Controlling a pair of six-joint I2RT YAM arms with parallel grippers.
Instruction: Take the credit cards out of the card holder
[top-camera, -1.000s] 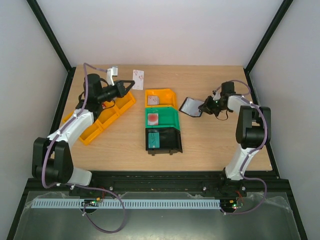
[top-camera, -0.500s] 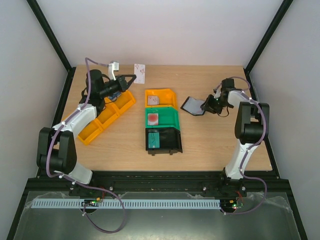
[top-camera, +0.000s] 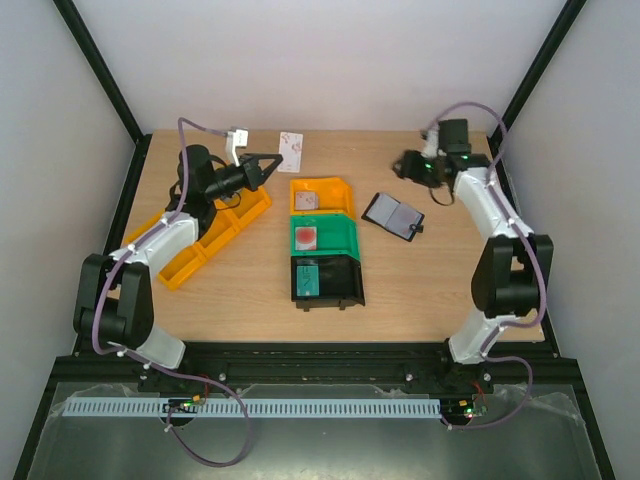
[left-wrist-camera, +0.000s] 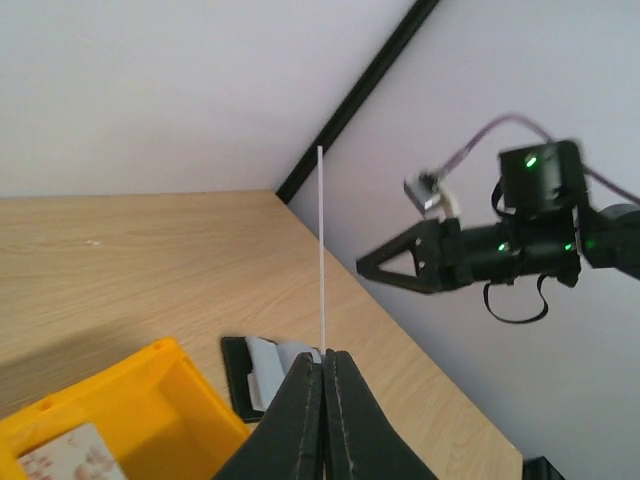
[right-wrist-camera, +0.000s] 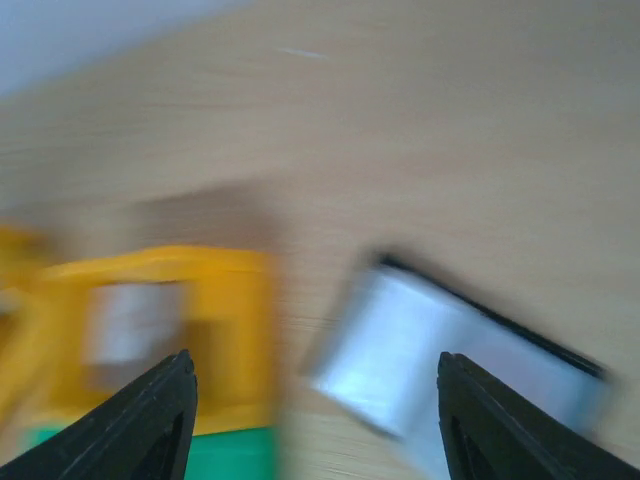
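Overhead view first. Left claw (top-camera: 272, 164) is pinched tight on a pale thin rectangular card with red marks (top-camera: 290, 148), held on edge beyond the far end of the long orange plastic tray (top-camera: 180, 268). Left arm is stretched forward, forearm low over that tray. Right claw (top-camera: 404, 163) is raised near the far right corner, tips pointing across toward the left claw, jaws parted. Flat black bifold card holder (top-camera: 393, 215) lies open below the right claw and apart from it, blue-grey lining up. Bare wooden tabletop (top-camera: 440, 290) all around it. Between the claws: small yellow bin (top-camera: 348, 195), green bin (top-camera: 350, 235), black plastic bin (top-camera: 352, 285) in a row.

Left wrist view. Left claw (left-wrist-camera: 323, 356) has its fingers together on the pale card (left-wrist-camera: 321, 240), seen edge-on as an upright line. Card holder (left-wrist-camera: 262, 368) lies just past the tips, yellow bin (left-wrist-camera: 150, 400) to lower left. Right claw (left-wrist-camera: 388, 266) ahead, against the white wall.

Right wrist view, motion-blurred. Right claw (right-wrist-camera: 312, 358) stands wide, holding nothing. Card holder (right-wrist-camera: 440, 350) lies beneath, toward the right finger; yellow bin (right-wrist-camera: 250, 300) toward the left finger. Whether credit cards sit inside the card holder: cannot tell.
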